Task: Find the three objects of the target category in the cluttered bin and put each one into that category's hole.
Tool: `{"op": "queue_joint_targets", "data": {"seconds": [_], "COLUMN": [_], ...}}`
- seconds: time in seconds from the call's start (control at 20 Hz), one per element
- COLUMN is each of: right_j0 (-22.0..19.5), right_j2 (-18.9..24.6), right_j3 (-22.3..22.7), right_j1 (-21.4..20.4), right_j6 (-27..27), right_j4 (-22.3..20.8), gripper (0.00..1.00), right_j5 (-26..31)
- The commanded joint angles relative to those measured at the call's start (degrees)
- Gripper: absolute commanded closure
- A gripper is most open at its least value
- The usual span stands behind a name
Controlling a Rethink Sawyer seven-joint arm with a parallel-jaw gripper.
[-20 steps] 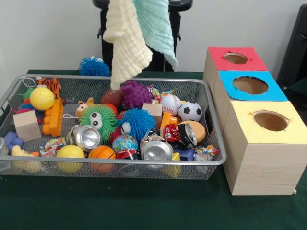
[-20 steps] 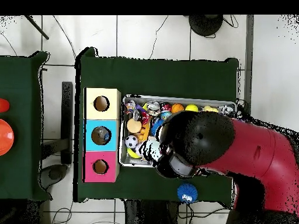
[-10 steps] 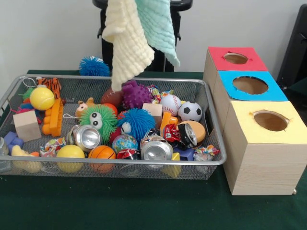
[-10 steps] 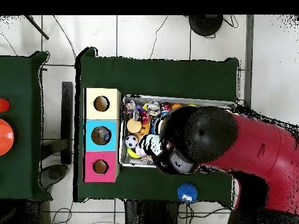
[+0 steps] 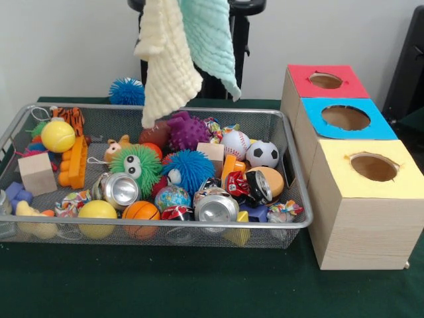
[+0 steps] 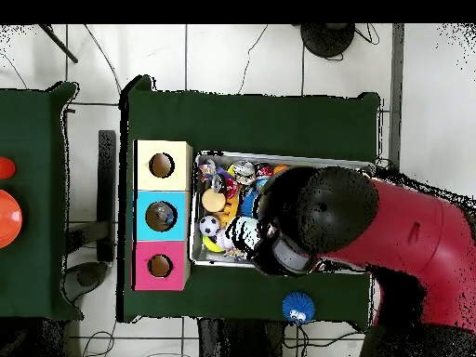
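Note:
Two cloths hang in the air over the back of the wire bin (image 5: 165, 108): a cream one (image 5: 165, 59) and a mint one (image 5: 209, 40). Both reach down from the picture's top edge, where my gripper's hold on them is out of sight. The cream cloth's tip ends at a brown football. From overhead my red and black arm (image 6: 321, 218) covers the right part of the bin (image 6: 209, 158) and hides the gripper. The bin holds balls, crushed cans, blocks and soft toys in a jumble.
Three wooden boxes with round holes stand beside the bin: red top (image 5: 301, 76), blue top (image 5: 318, 126), yellow top (image 5: 338, 179). A blue spiky ball (image 5: 129, 91) lies on the green table behind the bin. A black stand rises behind the cloths.
The two cloths have swung slightly to the left in the front view. From overhead the arm has shifted a little over the bin. The bin's contents have not moved.

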Motion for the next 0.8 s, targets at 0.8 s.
{"op": "queue_joint_targets", "data": {"seconds": [0.8], "right_j0": [-2.3], "right_j2": [0.8], "right_j3": [-1.0], "right_j1": [11.3], "right_j6": [1.3], "right_j4": [-5.9], "gripper": [1.00], "right_j5": [-13.7]}}
